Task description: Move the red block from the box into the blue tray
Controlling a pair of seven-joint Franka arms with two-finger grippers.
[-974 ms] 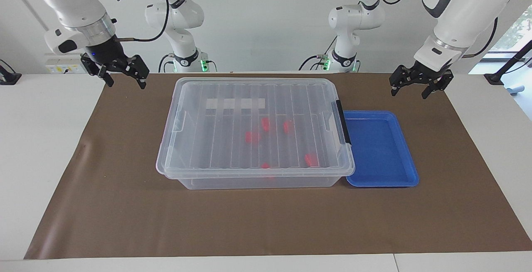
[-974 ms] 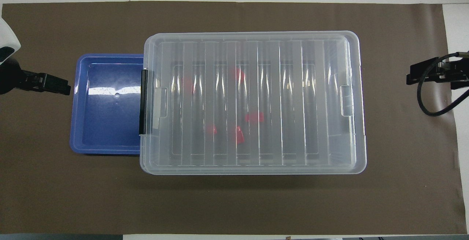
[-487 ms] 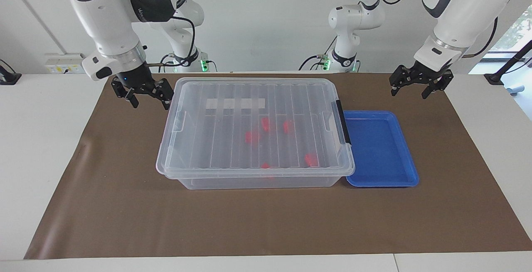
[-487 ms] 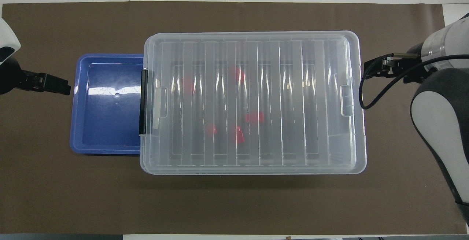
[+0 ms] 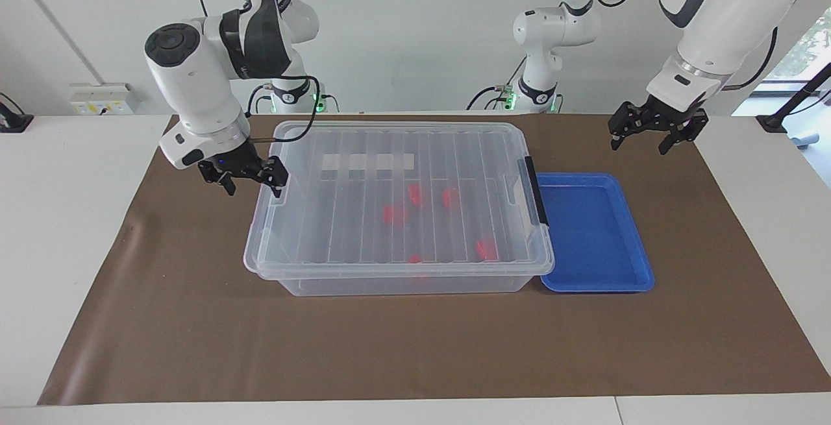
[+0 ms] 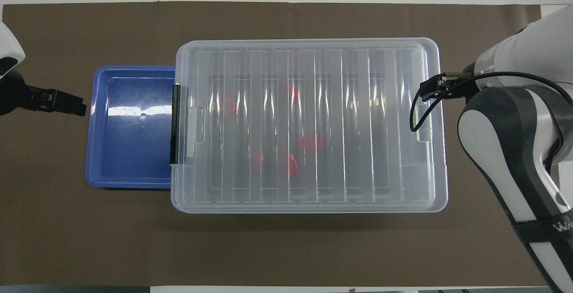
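Observation:
The box (image 5: pixel 363 230), clear and with its ribbed lid on, stands mid-mat; it also shows in the overhead view (image 6: pixel 358 123). Several red blocks lie inside it under the lid, one of them near the middle (image 5: pixel 394 214) (image 6: pixel 311 143). The blue tray (image 5: pixel 594 237) (image 6: pixel 130 150) lies empty against the box's black-latched end. My right gripper (image 5: pixel 252 186) (image 6: pixel 433 91) is open and empty, low at the box's end toward the right arm, one finger over the lid's rim. My left gripper (image 5: pixel 641 145) (image 6: pixel 74 105) is open and empty, waiting in the air over the mat beside the tray.
A brown mat (image 5: pixel 195 321) covers the table, with white table top (image 5: pixel 65 217) at both ends. The black latch (image 5: pixel 536 191) clamps the lid at the tray end. A white label strip (image 5: pixel 367 162) shows through the lid. The right arm's cable (image 6: pixel 414 118) hangs over the lid's edge.
My right gripper has come down from beside the mat's corner to the box's end near its clear latch. The left arm, box, tray and blocks have not moved.

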